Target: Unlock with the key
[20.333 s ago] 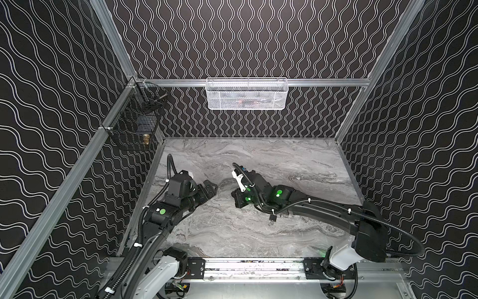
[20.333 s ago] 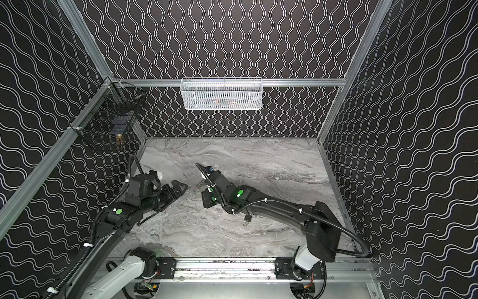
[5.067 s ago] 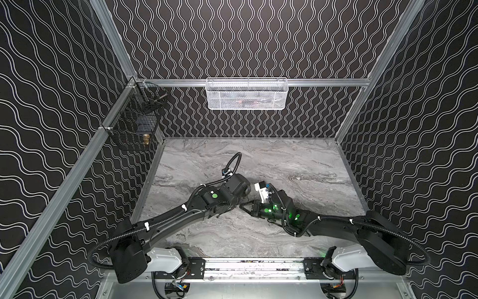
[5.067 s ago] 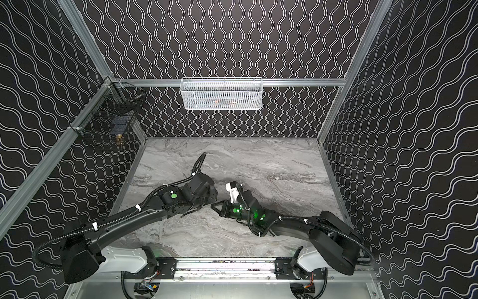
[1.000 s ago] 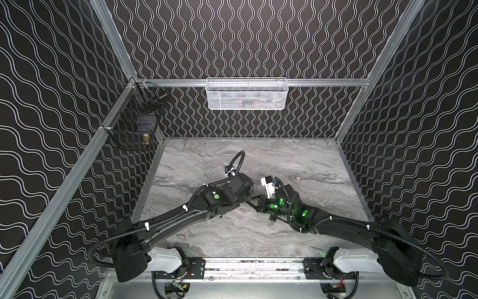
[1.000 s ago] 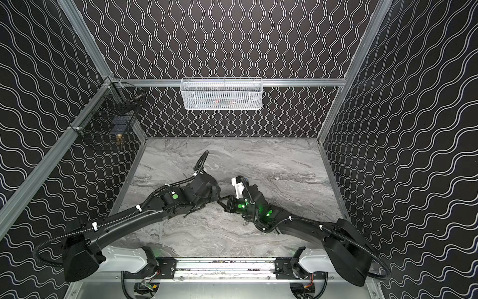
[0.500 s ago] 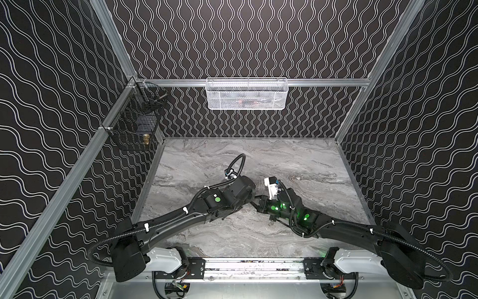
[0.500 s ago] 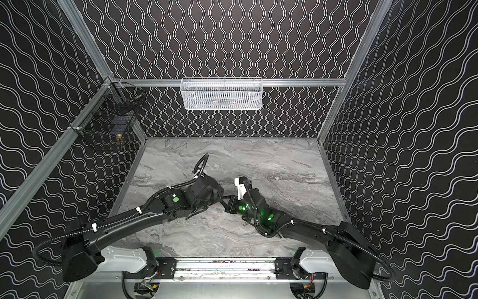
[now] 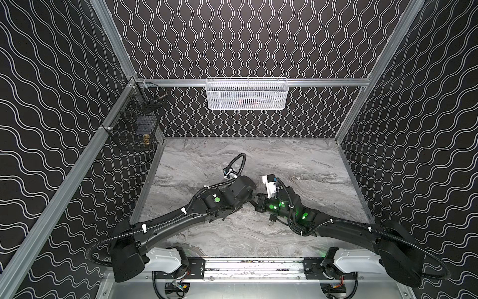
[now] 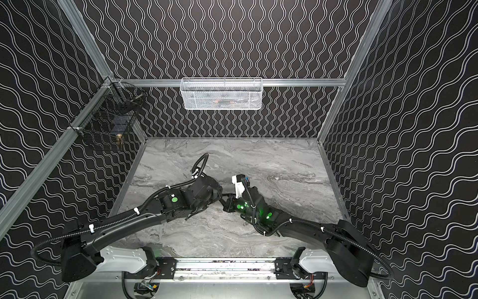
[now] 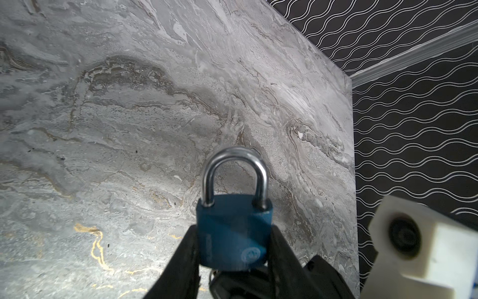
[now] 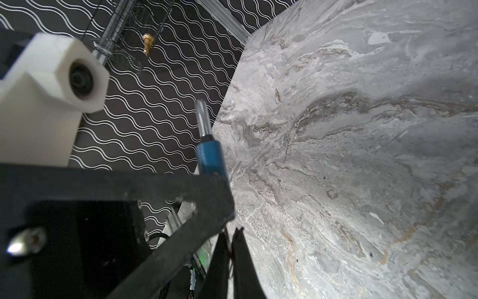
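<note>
Left wrist view: the left gripper (image 11: pixel 232 230) pinches the blue padlock (image 11: pixel 229 220) by its sides above the marble table (image 11: pixel 103 129), with the shackle (image 11: pixel 234 155) seated. Its round stamped logo (image 11: pixel 250 255) is too blurred to read. The right gripper (image 12: pixel 231 231), jaws pressed together, sits under the lock, and I can't make out the key. Twenty seconds ago the arms were apart; now they meet mid-table.

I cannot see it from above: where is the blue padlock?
Left wrist view: the left gripper clamps the blue padlock over the table centre, beside the right gripper.
</note>
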Robot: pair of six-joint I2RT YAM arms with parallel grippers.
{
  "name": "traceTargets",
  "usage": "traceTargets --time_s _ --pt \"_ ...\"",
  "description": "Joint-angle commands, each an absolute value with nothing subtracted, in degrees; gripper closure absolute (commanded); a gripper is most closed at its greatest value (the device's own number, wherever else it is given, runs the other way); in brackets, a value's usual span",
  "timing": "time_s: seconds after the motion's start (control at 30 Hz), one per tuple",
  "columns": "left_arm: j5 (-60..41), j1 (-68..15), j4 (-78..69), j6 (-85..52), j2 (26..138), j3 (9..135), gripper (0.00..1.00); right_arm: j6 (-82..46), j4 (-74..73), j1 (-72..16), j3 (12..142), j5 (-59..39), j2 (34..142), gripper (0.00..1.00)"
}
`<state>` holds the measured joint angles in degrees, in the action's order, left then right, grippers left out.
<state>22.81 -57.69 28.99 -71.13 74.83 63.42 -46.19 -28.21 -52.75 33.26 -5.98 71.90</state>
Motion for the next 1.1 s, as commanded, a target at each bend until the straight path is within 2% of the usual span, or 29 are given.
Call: traceTargets --time_s 0.0,0.1,0.2,0.4,0.63,0.83,1.07 --pt "23.3 -57.7 26.9 -71.1 73.9 63.5 1.00 -43.2 -31.4 -52.8 31.7 -7.6 69.5 0.79" --pt "25.5 -57.6 26.8 -72.1 73.7 63.2 1.00 -41.4 -30.4 -52.8 30.3 -9.0 67.0 0.68" --pt "26.2 -57.6 25.7 -72.5 73.3 62.6 1.00 -40.9 -26.9 -52.8 29.7 -8.0 65.1 0.67" --pt "25.2 -57.6 24.0 -72.9 73.7 62.0 1.00 -48.7 -31.7 -52.6 29.4 -8.4 64.8 0.82" --pt "24.8 -57.6 24.2 -72.5 74.2 62.8 1.00 -51.7 -38.4 -52.5 29.7 -6.9 69.3 0.87" --pt "25.1 -57.6 24.3 -72.4 73.8 62.7 1.00 -51.4 -34.8 -52.5 30.4 -3.9 68.7 0.87" --pt "25.8 -57.6 25.5 -72.3 73.4 62.9 1.00 -51.7 -32.0 -52.6 30.1 -1.3 67.5 0.73"
